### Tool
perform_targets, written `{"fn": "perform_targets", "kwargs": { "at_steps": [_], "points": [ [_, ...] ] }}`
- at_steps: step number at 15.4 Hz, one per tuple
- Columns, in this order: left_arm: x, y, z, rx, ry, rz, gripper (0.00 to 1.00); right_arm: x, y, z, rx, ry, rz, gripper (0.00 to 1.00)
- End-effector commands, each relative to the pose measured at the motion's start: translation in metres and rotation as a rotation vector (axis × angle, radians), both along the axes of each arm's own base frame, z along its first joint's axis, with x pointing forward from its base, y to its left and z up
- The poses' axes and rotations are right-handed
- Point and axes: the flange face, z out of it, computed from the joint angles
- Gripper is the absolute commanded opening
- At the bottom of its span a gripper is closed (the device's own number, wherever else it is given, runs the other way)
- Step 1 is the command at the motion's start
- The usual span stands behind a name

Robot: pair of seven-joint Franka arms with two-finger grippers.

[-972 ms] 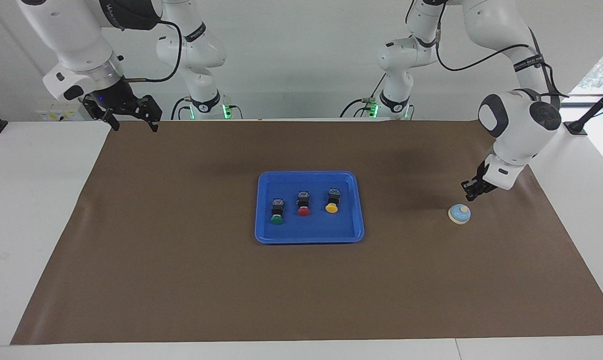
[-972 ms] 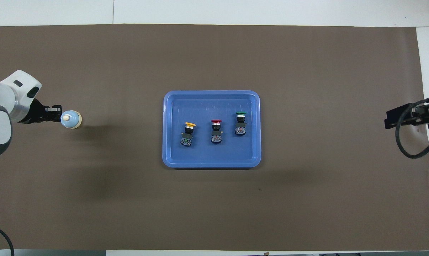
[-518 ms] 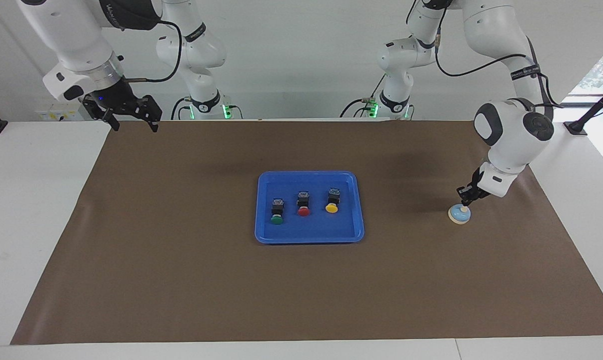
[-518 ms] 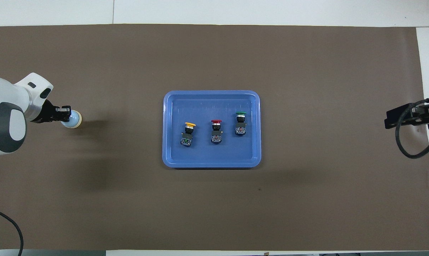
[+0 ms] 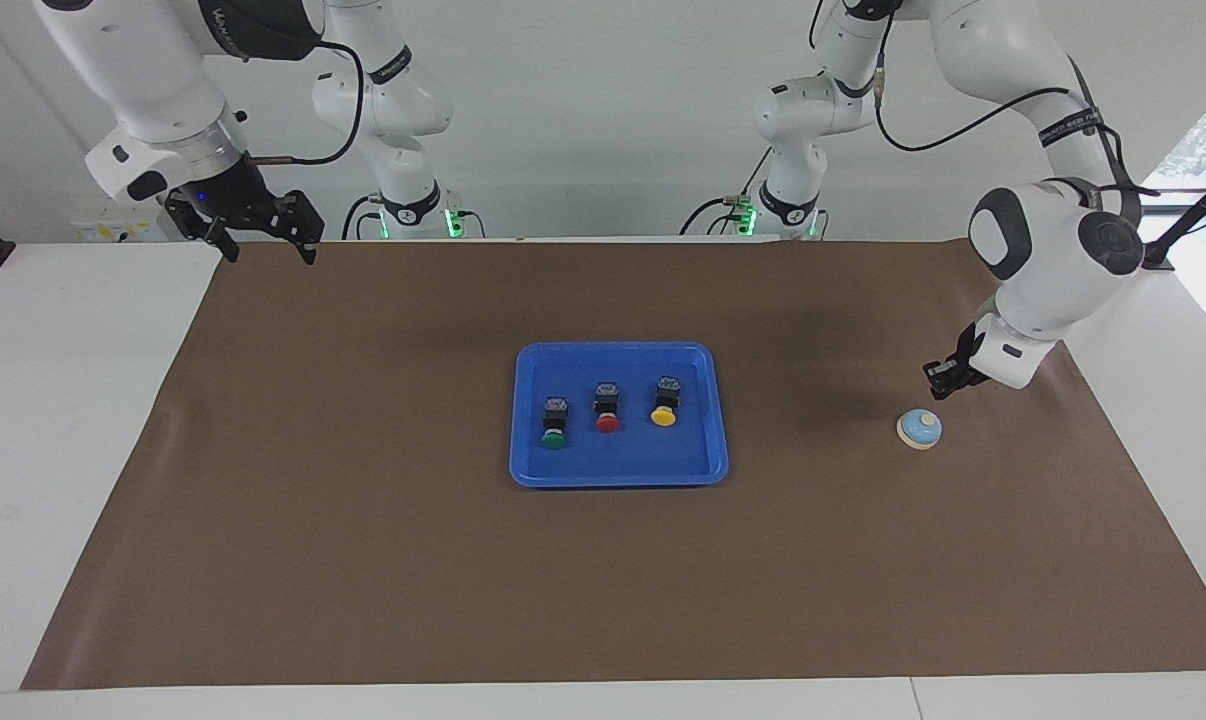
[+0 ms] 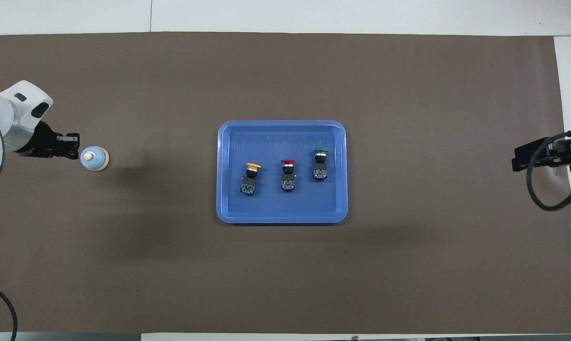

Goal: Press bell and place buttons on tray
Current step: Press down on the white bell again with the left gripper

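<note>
Buttons point(image 5: 608, 412) (green, red, yellow) are seen lying in a row in the blue tray point(image 5: 618, 472) at mid-table, while the bell point(image 5: 920, 428) sits toward the left arm's end. The left claw point(image 5: 942, 385), fingertips together, is held just above it without touching. The right claw point(image 5: 263, 238) is kept spread apart over the mat's edge, waiting.

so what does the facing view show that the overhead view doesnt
Only the facing view shows much of both arms, their bases, the wall, and clear air between the left gripper and the bell. It also shows the right gripper raised at its own end, waiting.

Only the overhead view shows the whole brown mat's outline square-on and the buttons' caps pointing away from the robots.

Both show the blue tray mid-table holding the green button, red button and yellow button in a row, and the bell toward the left arm's end.
</note>
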Motion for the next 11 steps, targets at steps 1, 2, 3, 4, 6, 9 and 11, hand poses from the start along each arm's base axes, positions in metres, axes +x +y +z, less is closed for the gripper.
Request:
{"fn": "perform_targets", "kwargs": {
  "at_steps": [1,2,3,4,6,9,11],
  "points": [
    [-0.009,-0.017,0.038,-0.006,0.012,-0.026,0.31,-0.006,-0.001,0.002,-0.001,0.006,0.014,1.00],
    [-0.014,-0.019,0.052,-0.003,0.004,-0.028,0.42,-0.006,-0.001,0.002,-0.001,0.006,0.014,1.00],
    [-0.020,-0.021,0.065,0.000,-0.004,-0.029,0.52,-0.006,-0.001,0.002,-0.001,0.006,0.014,1.00],
    [-0.027,-0.023,0.077,0.004,-0.010,-0.031,0.76,-0.006,-0.001,0.002,-0.001,0.006,0.014,1.00],
    [-0.038,-0.023,0.088,0.007,0.009,-0.025,1.00,-0.006,-0.001,0.002,-0.001,0.006,0.014,1.00],
    [-0.048,-0.026,0.120,0.011,-0.008,-0.030,1.00,-0.006,-0.001,0.002,-0.001,0.006,0.014,1.00],
    [-0.050,-0.031,0.135,0.010,0.024,-0.039,1.00,-0.006,-0.001,0.002,-0.001,0.006,0.014,1.00]
  ]
}}
